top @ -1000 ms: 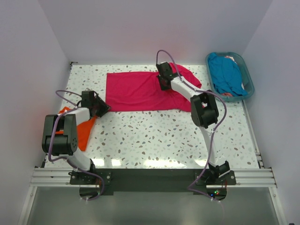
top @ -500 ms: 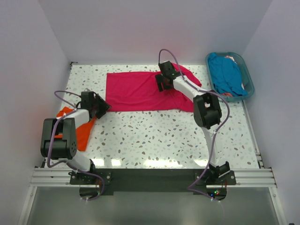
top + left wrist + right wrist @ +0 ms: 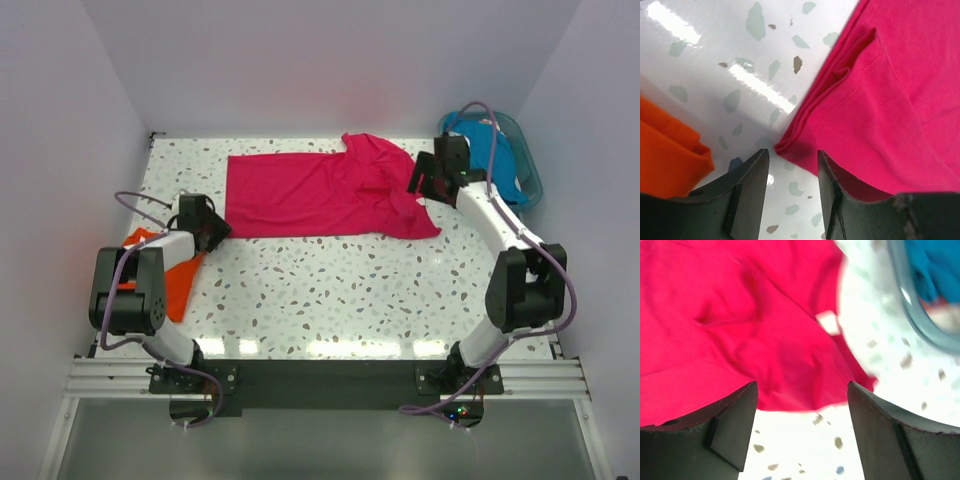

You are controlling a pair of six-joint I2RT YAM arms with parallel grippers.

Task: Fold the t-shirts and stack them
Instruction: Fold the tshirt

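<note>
A hot pink t-shirt (image 3: pixel 300 195) lies spread across the far half of the table, flat on its left and bunched into folds on its right (image 3: pixel 740 315). My left gripper (image 3: pixel 215 228) (image 3: pixel 792 162) stands open at the shirt's near-left corner (image 3: pixel 790 147), which lies just beyond the fingertips, with bare table between them. My right gripper (image 3: pixel 416 186) (image 3: pixel 801 400) hangs wide open and empty over the shirt's right edge. An orange t-shirt (image 3: pixel 178 278) (image 3: pixel 665 155) lies folded at the left. A teal blue t-shirt (image 3: pixel 488 158) (image 3: pixel 935 265) fills the basket.
The teal plastic basket (image 3: pixel 530 190) (image 3: pixel 920 315) stands at the far right corner, close behind my right wrist, with a scrap of salmon cloth (image 3: pixel 484 200) at its near end. White walls close in the speckled table (image 3: pixel 330 290) on three sides.
My right gripper opened, let go of the pink shirt's middle and swung right towards the basket; the shirt's right part now lies bunched. The left gripper has barely moved.
</note>
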